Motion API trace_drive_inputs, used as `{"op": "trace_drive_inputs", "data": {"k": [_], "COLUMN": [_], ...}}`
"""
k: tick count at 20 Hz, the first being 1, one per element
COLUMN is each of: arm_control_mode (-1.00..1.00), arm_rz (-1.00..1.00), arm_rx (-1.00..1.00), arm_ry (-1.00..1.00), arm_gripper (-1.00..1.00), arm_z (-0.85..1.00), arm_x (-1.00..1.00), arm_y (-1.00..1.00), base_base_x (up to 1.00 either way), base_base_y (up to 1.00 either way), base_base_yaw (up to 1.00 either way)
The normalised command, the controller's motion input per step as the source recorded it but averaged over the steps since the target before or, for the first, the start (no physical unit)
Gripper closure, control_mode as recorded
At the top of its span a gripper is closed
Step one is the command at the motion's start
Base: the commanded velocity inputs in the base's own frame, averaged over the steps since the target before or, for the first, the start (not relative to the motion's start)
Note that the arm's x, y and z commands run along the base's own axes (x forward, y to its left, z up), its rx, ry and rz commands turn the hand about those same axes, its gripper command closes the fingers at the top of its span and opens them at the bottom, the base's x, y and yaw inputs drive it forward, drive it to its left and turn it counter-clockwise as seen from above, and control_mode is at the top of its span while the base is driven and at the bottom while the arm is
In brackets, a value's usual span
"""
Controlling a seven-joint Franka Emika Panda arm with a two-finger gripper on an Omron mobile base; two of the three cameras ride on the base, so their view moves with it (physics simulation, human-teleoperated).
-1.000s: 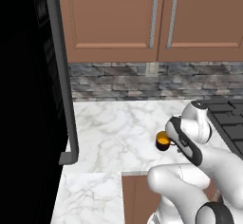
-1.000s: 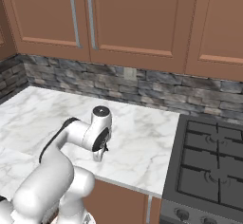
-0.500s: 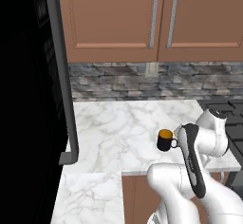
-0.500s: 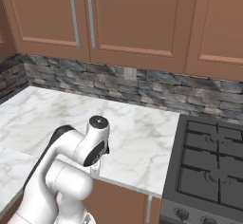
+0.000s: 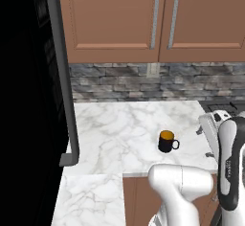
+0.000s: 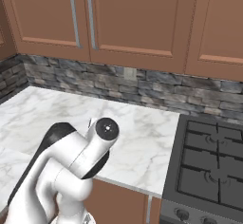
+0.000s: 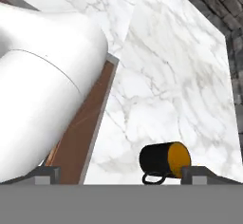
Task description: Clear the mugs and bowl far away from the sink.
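Observation:
A black mug [image 5: 166, 141] with an orange inside stands upright on the marble counter [image 5: 124, 124], near its front edge, handle to the right. My gripper [image 5: 205, 142] hangs just right of it, apart from it. In the hand view the mug [image 7: 163, 160] lies low in the frame, close to the right fingertip [image 7: 204, 173]. The gripper [image 7: 123, 175] is open, its jaws spread wide with nothing between them. The bowl and the sink are out of view.
A black gas stove [image 6: 209, 171] adjoins the counter on the right. A tall black appliance [image 5: 28, 100] with a grey handle walls off the left. Brown cabinets [image 5: 158, 19] hang over the stone backsplash [image 6: 142, 83]. My white arm [image 6: 71, 171] crosses the counter's front edge.
My hand has drawn back to the right, away from the mug, which now stands fully uncovered. The mug has shifted slightly right and gone from tilted to upright. The gripper stayed open.

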Motion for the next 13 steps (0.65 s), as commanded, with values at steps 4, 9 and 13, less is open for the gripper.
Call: {"op": "trace_drive_inputs", "data": {"k": [4,9,13], "arm_control_mode": [-1.0,-1.0,-1.0], "arm_rz": [-0.21,-0.3,-0.68], "arm_rx": [0.03,0.0,0.0], "arm_ry": [-0.26,-0.09,0.22], "arm_gripper": [-1.0,-1.0,-1.0], "arm_z": [1.0,1.0,0.51], "arm_x": [-0.57,-0.45,0.0], "arm_y": [0.11,0.07,0.01], "base_base_x": [0.0,0.0,0.0], "base_base_y": [0.0,0.0,0.0], "base_base_yaw": [0.0,0.0,0.0]}}
